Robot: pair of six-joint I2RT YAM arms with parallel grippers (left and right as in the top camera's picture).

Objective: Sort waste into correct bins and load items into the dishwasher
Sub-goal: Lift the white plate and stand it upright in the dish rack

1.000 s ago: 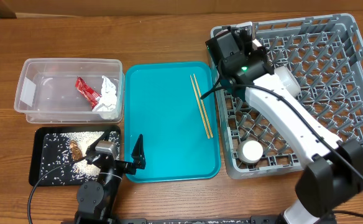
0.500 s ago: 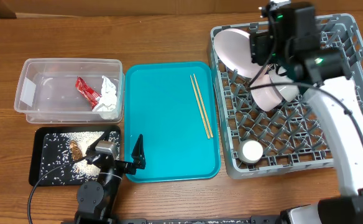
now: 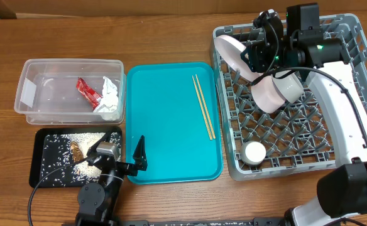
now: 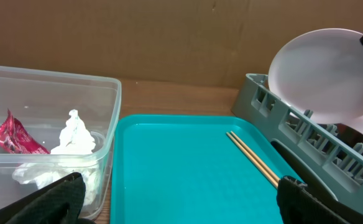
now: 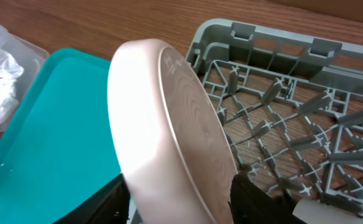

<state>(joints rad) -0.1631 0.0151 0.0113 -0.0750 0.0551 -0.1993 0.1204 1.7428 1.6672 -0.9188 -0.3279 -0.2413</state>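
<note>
White-shelled right arm (image 3: 342, 78), black joints and cable (green light (image 3: 319, 47))

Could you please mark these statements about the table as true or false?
1. The chopsticks lie on the teal tray. True.
2. The clear bin is empty. False: it holds a red wrapper and white tissue.
3. The right gripper holds a pink plate at the dish rack. True.
4. The left gripper grips the chopsticks. False: it is open and holds nothing, at the tray's near left corner.
</note>
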